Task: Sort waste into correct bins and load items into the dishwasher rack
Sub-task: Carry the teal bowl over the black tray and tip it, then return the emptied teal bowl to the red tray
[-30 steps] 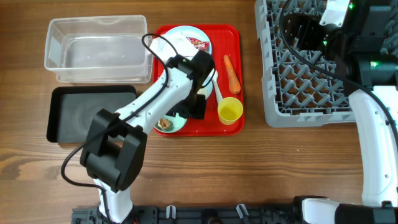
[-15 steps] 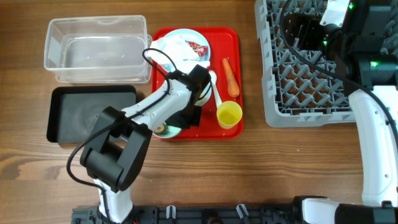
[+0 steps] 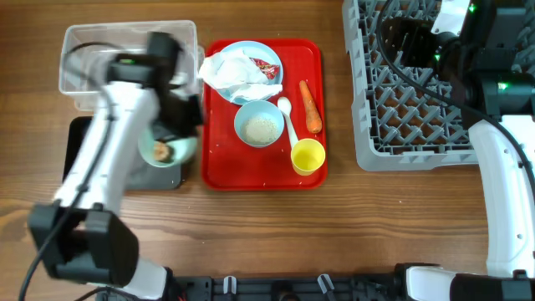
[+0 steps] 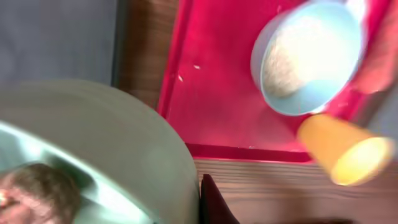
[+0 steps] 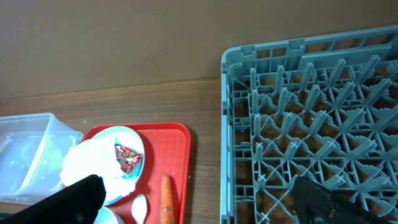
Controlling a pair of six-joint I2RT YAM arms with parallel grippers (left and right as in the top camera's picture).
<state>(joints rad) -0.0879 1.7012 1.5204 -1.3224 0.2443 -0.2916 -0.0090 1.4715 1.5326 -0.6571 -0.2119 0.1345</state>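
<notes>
Gripping the mint bowl (image 3: 171,150) by its rim, the left gripper (image 3: 184,125) is clamped tight. The bowl is pale green with a brown lump (image 3: 161,151) inside, and hangs over the black tray's (image 3: 84,159) 3 o'clock end. On the red tray (image 3: 226,167), the blue bowl (image 3: 257,124) holds white crumbs. The plate (image 3: 272,50) at its 12 o'clock carries the napkin (image 3: 230,71) and wrapper (image 3: 267,69). The right gripper (image 5: 196,183) is spread wide and holds nothing, over the rack (image 3: 401,125).

- Wooden desk (image 3: 401,217), mid-brown with darker grain streaks running along its length, fills the overhead view
- Beyond its far edge stands a plain, dull brown backdrop (image 5: 124,43), wall or board unclear
- Light even, shadows soft
</notes>
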